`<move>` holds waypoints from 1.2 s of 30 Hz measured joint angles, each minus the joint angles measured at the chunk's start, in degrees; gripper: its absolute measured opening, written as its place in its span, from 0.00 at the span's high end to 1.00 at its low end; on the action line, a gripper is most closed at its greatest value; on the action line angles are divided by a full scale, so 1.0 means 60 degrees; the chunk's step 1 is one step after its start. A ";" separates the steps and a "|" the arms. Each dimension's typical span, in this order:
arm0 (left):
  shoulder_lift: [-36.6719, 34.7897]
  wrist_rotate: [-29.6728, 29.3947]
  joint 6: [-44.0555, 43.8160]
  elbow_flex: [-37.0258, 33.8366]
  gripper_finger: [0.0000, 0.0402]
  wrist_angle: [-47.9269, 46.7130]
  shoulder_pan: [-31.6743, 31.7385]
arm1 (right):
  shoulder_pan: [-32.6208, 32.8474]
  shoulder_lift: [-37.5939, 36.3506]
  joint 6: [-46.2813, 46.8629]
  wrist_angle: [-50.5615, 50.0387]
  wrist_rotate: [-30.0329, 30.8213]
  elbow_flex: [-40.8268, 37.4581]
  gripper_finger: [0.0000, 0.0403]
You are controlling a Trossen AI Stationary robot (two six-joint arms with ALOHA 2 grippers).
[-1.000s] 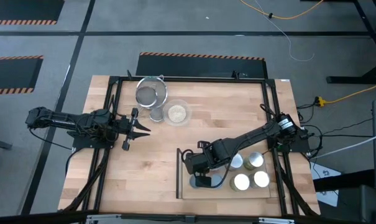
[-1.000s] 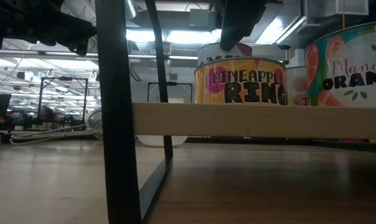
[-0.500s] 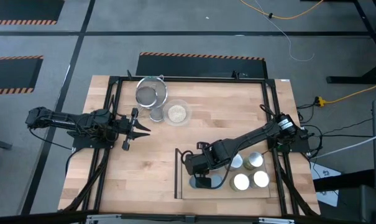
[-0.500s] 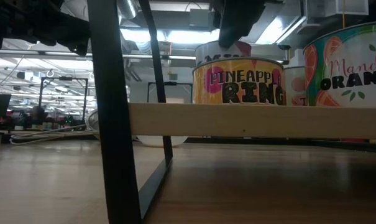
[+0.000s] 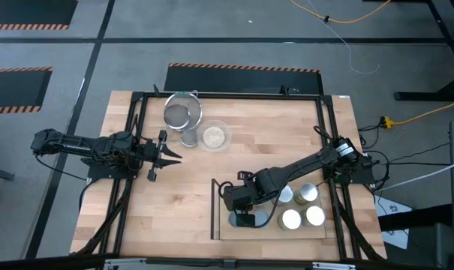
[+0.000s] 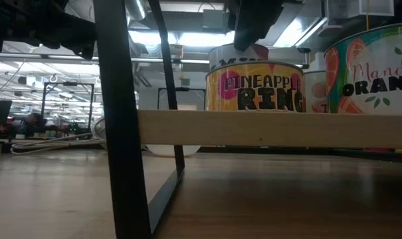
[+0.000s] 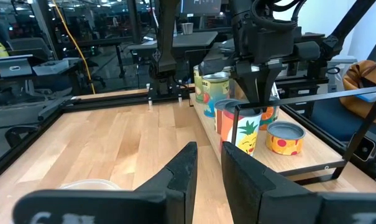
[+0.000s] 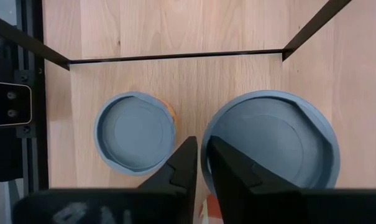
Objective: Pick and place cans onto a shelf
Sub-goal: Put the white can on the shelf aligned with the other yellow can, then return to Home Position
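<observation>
The light-wood shelf (image 5: 234, 231) with its dark upright edge (image 5: 212, 210) lies at the table's near right and holds several cans (image 5: 290, 219). My right gripper (image 5: 245, 216) points down over the shelf's left end, slightly open. In the right wrist view its fingertips (image 8: 203, 149) stand between a low pale-blue-topped can (image 8: 135, 140) and a taller one (image 8: 268, 140). The left wrist view shows it (image 7: 253, 102) at the top of the tall pineapple can (image 7: 240, 127). My left gripper (image 5: 172, 155) waits slightly open and empty at the table's left. My right gripper comes from above, pointing down, with its slightly open fingers at the near rim (image 8: 214, 146) of the taller can's top. I cannot tell whether they touch it. The can stands upright on the shelf.
A metal mesh strainer (image 5: 181, 114), a glass bowl of grains (image 5: 213, 136) and a small tin (image 5: 189, 138) stand at the far middle. Black frame rails (image 5: 136, 135) run along both table sides. Bare wood lies between the shelf and my left gripper.
The shelf with its cans has slid a little toward the table's left, and my right gripper has gone the same way with it. Both have since stood still.
</observation>
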 joint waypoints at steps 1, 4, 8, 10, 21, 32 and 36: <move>0.0003 0.0000 0.0003 0.0000 0.83 0.0000 0.0000 | 0.0000 -0.0012 0.0000 0.0000 0.0003 -0.0001 0.87; 0.0003 0.0000 0.0002 0.0000 0.83 0.0000 0.0000 | 0.0000 -0.0021 0.0011 -0.0114 0.0022 0.0109 0.87; 0.0003 0.0000 0.0002 0.0000 0.83 0.0000 0.0000 | -0.0004 -0.0004 -0.0036 -0.0221 0.0024 0.0394 0.87; 0.0003 0.0000 0.0003 0.0000 0.83 -0.0001 0.0000 | -0.0004 -0.0004 -0.0029 -0.0366 0.0025 0.0510 0.87; 0.0003 0.0000 0.0002 0.0000 0.83 -0.0004 0.0000 | -0.0004 -0.0015 -0.0261 -0.1425 0.0036 0.1621 0.87; 0.0003 0.0000 0.0000 0.0000 0.83 0.0000 0.0000 | 0.0141 -0.0309 -0.1621 -0.4663 0.1807 0.4217 0.87; 0.0000 -0.0004 0.0000 0.0000 0.83 0.0000 0.0000 | 0.0302 -0.1176 -0.1860 -0.5158 0.2694 0.4105 0.87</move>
